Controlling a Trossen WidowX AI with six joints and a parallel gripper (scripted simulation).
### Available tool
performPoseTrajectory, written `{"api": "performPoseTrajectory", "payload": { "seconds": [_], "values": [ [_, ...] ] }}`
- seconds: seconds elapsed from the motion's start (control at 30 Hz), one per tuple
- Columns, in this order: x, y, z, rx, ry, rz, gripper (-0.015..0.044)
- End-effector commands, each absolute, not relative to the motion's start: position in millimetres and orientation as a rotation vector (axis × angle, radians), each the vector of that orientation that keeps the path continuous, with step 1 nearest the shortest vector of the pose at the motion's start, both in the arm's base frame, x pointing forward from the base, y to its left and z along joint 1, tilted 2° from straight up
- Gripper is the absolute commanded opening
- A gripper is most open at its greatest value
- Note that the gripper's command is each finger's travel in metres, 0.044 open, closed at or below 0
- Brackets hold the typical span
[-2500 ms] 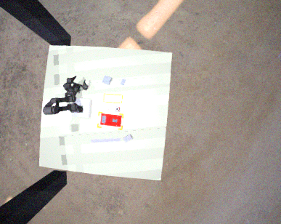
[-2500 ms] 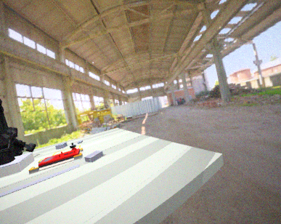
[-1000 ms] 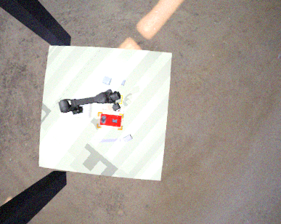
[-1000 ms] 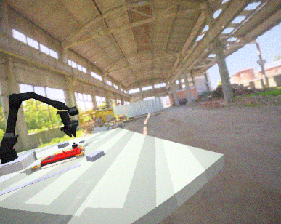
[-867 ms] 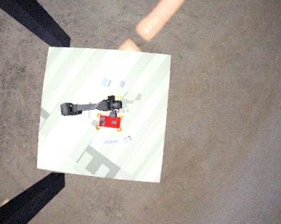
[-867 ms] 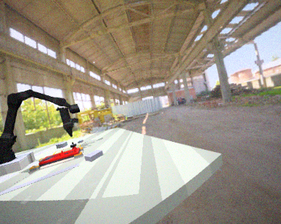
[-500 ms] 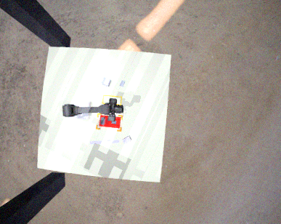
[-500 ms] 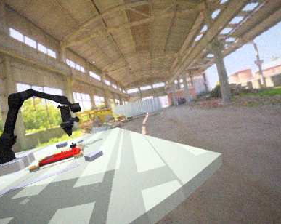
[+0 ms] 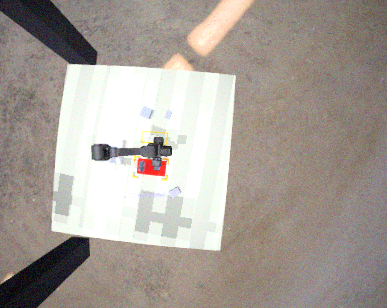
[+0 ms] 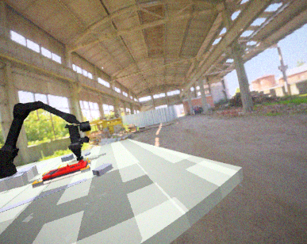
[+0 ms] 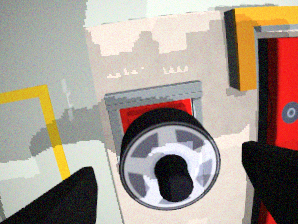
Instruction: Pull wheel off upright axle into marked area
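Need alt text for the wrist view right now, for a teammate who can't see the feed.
Looking straight down, the grey-spoked wheel sits on its dark axle, centred between the open gripper whose two black fingers flank it without touching. The wheel rests on a pale base plate, with the yellow outline of the marked area to the left.

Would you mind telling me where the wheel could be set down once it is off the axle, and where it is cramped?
The yellow-outlined area left of the wheel shows bare table inside its border. It is tight around the wheel: the open gripper straddles it, the red fixture stands close on the right.
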State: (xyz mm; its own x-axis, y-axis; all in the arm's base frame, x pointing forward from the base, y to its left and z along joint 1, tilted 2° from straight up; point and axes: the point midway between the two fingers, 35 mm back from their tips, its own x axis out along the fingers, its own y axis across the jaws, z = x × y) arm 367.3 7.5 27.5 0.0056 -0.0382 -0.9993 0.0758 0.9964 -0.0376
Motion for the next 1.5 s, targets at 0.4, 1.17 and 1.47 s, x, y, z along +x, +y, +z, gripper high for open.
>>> {"api": "performPoseTrajectory", "payload": {
  "seconds": [0.4, 1.17, 1.47],
  "values": [
    [365, 7, 21, 0.029, 1.571, -0.09, 0.0168],
    [366, 7, 27, 0.029, 1.569, -0.089, 0.0],
    [366, 7, 30, 0.029, 1.568, -0.088, 0.0]
  ]
}}
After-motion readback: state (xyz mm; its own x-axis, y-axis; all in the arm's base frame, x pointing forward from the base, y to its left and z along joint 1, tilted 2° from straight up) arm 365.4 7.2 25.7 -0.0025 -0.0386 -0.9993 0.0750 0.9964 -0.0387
